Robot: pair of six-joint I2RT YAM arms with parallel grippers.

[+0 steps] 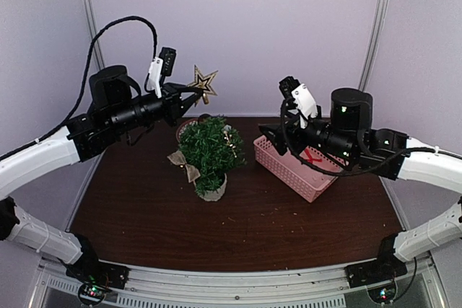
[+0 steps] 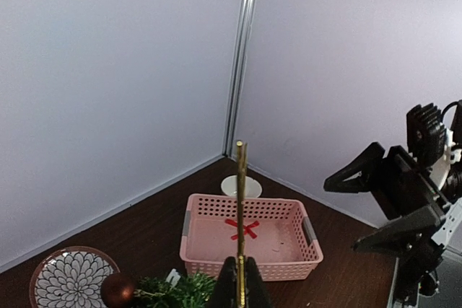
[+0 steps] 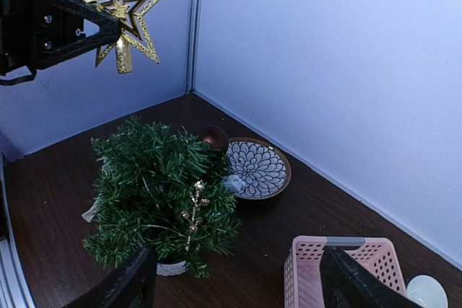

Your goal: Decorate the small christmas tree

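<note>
Above: my left gripper [image 1: 193,96] clamps the gold star [image 1: 203,83], held high near the small christmas tree [image 1: 211,151] at mid-table. I'd centre its stem over the tip, then lower it straight.

Left wrist: the star is edge-on, with the pink basket [image 2: 281,265] beyond.

Right wrist: my right gripper [image 3: 238,286] gapes empty. The plate [image 3: 256,171] and bauble [image 3: 214,136] sit behind the tree, not blocking.
</note>
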